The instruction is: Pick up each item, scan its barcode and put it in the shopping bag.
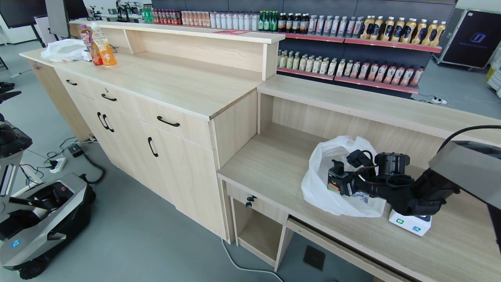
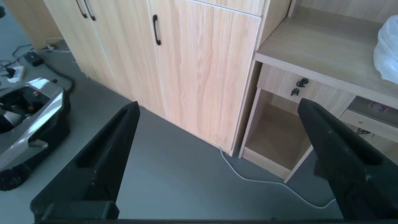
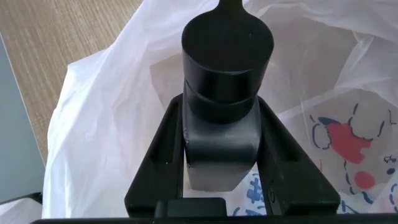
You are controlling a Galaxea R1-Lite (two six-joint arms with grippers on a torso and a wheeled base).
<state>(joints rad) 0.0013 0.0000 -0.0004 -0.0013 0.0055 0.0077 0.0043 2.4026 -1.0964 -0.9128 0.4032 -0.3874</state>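
My right gripper (image 1: 337,181) is shut on a small dark box (image 3: 227,56) with a coloured label. It holds the box in the mouth of the white shopping bag (image 1: 332,156), which sits on the lower wooden counter (image 1: 274,164). In the right wrist view the box stands between the two fingers (image 3: 163,155), with the bag's white plastic (image 3: 106,124) spread all around it. My left gripper (image 2: 214,168) is open with nothing in it. It hangs above the grey floor in front of the cabinet doors (image 2: 205,56).
A small white box (image 1: 410,224) stands on the counter beside the bag, under my right arm. On the far end of the higher counter are two drink bottles (image 1: 102,47) and another white bag (image 1: 64,50). Shelves of bottles (image 1: 352,31) line the back.
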